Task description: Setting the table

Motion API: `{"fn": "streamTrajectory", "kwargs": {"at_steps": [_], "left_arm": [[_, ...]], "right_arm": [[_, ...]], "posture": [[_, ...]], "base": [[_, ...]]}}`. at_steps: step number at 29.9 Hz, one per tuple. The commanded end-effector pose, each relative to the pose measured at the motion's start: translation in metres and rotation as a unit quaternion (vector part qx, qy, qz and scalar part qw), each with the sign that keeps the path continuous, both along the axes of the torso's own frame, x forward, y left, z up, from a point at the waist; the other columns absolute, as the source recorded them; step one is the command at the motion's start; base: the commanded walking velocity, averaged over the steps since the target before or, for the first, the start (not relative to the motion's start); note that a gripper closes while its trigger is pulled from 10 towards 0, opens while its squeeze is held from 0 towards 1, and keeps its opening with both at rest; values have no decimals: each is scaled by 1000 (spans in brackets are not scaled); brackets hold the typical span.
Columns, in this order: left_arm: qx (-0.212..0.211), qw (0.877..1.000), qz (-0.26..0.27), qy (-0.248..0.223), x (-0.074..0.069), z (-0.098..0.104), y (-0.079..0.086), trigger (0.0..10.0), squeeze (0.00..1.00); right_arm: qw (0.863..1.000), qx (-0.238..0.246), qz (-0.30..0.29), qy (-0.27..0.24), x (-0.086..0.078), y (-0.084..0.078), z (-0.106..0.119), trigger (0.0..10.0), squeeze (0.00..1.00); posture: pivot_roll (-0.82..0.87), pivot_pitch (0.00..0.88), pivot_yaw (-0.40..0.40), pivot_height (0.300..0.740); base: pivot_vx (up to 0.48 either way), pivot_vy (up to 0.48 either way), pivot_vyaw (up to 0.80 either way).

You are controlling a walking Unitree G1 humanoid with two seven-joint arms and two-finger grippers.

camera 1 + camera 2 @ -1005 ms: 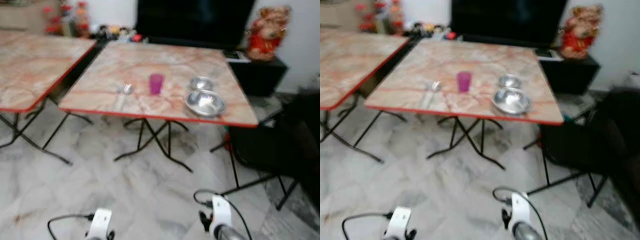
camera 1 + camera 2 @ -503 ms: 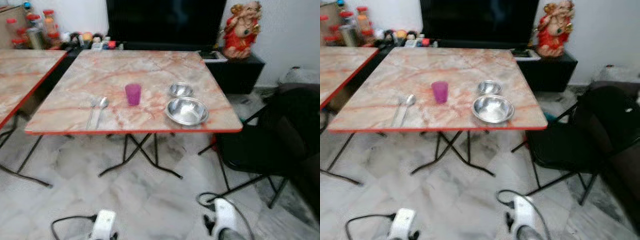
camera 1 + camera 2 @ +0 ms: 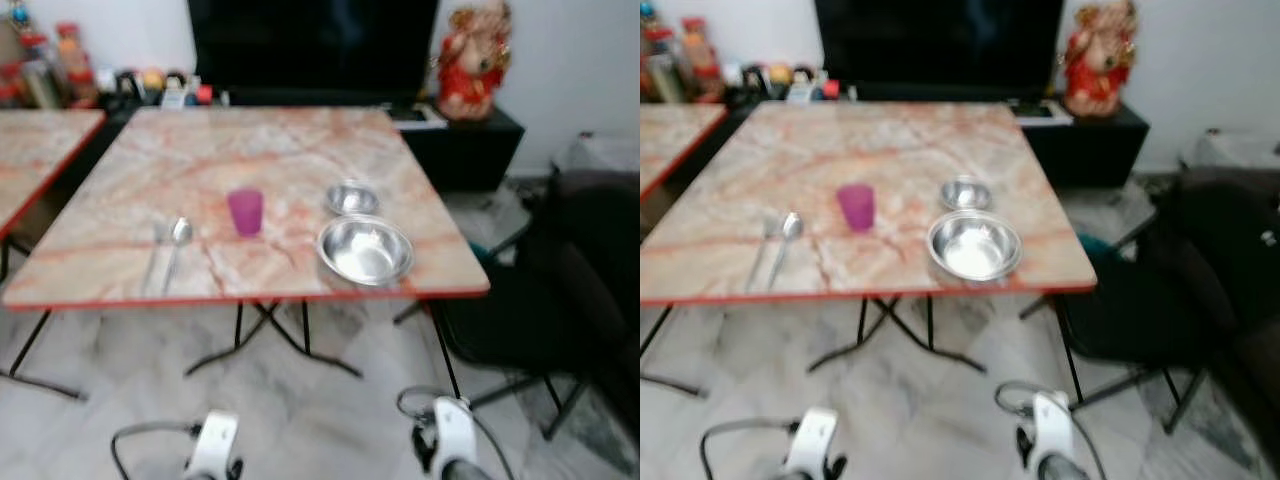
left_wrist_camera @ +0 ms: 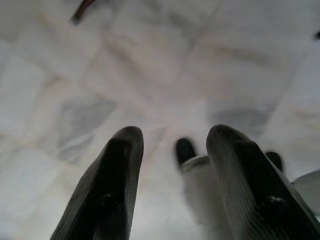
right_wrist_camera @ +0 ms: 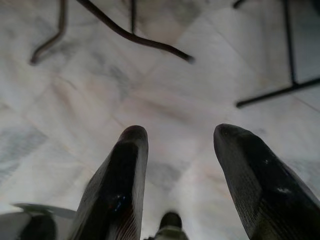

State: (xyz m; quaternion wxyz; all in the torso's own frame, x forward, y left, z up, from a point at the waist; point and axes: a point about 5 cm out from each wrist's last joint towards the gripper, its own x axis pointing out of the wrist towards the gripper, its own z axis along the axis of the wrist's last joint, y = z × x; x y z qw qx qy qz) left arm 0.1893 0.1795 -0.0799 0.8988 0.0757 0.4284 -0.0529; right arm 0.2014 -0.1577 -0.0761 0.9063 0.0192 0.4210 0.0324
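the counter (image 3: 300,150) is a square folding one with a pinkish marble-look top and a red rim, sitting right in front of the robot on crossed black legs. stuff on it is all bunched in the near half. there's a big steel bowl (image 3: 365,250) close to the near edge on the right side, and from what i can see it's got nothing in it, just shiny metal. a small steel bowl (image 3: 352,198) sits just behind it, near it but whether they touch i can't tell, also looks bare inside. a purple cup (image 3: 245,211) stands upright to the left of the bowls, can't see down into it. further left there's a spoon (image 3: 177,243) lying flat with its bowl end pointing away from the robot, and something that looks like a fork (image 3: 155,262) just beside it, too blurry to be sure.

far half of the top is bare marble, so lots of room back there. the handles of the spoon and the fork-looking thing are nearest an edge. a second counter (image 3: 40,150) of the same kind is off to the left with a gap between them. a black chair (image 3: 530,310) is tucked by the right corner, and a dark tv stand (image 3: 460,140) with a red figurine (image 3: 470,60) runs behind.

both arms hang low over the marble floor (image 3: 300,420). left end effector (image 4: 172,180) has its fingers spread apart, holding nothing. right end effector (image 5: 182,180) same deal, fingers apart, with the counter's black legs (image 5: 135,35) on the floor ahead of it.
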Motion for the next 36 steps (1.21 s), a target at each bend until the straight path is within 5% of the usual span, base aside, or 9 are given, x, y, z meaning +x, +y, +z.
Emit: {"fn": "streamTrajectory", "kwargs": {"at_steps": [1,15,24,29,33,35,36], "left_arm": [[-7,1000,-14,-1,3,0,-9,10000,0],[-6,1000,-14,-4,2,0,-10,10000,0],[-4,998,58,-39,-1,2,4,10000,0],[48,980,142,-132,-1,16,36,10000,0],[58,977,151,-143,-1,18,40,10000,0],[115,952,194,-205,-6,32,59,10000,0],[165,921,245,-255,-17,47,76,10000,0]], "right_arm": [[1000,-14,-9,4,-3,-13,-1,10000,0],[1000,-7,-22,2,-1,-15,0,10000,0],[1000,-10,-20,10,-6,-18,-2,10000,0],[1000,-11,-21,10,-5,-20,-1,10000,0],[1000,-12,-19,10,-5,-20,-1,10000,0],[1000,-11,-18,11,-4,-19,-1,10000,0],[1000,-10,-18,10,-3,-18,-1,10000,0]], "posture": [[-19,0,-32,740],[-22,0,-31,740],[4,0,-56,740],[33,0,-65,740],[33,0,-65,740],[50,0,-62,740],[54,0,-60,740]], "base": [[371,0,463],[304,0,0],[0,0,0],[0,0,0],[0,0,0],[0,0,0],[0,0,0]]}}
